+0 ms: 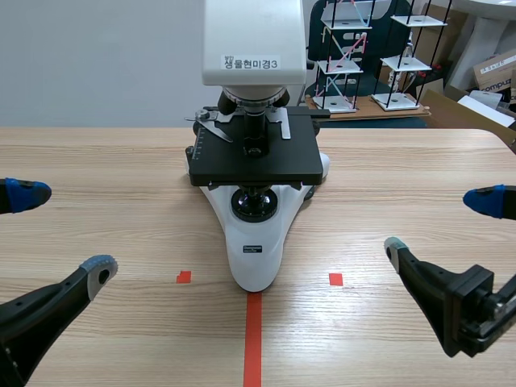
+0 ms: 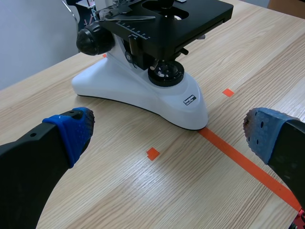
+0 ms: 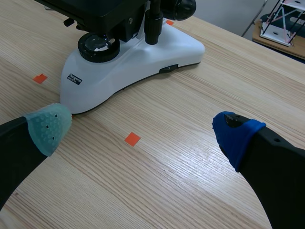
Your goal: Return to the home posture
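Note:
A white and black microscope (image 1: 255, 173) stands upright at the middle of the wooden table, its base over the orange-red tape line. My left gripper (image 1: 60, 232) hovers open at the left, well clear of the microscope (image 2: 143, 71), nothing between its fingers (image 2: 71, 131). At the right my right gripper (image 1: 443, 226) is likewise open and holds nothing, with the microscope base (image 3: 128, 62) ahead of it and to its left.
Behind the table's far right edge stand white model racks (image 1: 355, 56) and cardboard boxes (image 1: 492, 76). The wooden table (image 1: 97, 169) stretches bare on both sides of the microscope.

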You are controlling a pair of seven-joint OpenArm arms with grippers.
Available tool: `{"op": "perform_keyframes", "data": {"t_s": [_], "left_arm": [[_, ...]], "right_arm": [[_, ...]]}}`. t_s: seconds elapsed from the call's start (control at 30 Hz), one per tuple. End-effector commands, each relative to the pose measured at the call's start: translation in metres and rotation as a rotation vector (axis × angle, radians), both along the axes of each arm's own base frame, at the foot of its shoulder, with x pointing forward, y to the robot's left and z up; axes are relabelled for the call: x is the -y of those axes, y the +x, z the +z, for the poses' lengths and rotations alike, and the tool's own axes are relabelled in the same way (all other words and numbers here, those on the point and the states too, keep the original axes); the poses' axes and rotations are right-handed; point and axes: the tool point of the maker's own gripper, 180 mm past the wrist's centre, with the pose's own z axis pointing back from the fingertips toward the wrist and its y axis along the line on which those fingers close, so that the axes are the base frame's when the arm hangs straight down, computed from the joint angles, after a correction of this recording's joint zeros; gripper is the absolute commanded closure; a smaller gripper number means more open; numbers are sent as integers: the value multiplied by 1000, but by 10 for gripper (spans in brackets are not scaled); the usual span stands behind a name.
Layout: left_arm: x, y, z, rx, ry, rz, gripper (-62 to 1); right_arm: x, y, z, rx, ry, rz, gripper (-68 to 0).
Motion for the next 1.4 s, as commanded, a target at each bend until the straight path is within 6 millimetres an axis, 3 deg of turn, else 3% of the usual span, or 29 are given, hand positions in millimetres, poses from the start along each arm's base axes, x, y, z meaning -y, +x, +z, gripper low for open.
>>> {"op": "perform_keyframes", "data": {"t_s": [0.0, 1.37], "left_arm": [[1, 2, 6, 19, -19, 3, -623], [2, 2, 14, 52, -52, 1, -623]], "right_arm": [[2, 2, 4, 18, 6, -6, -679], [2, 2, 5, 18, 6, -6, -679]]}}
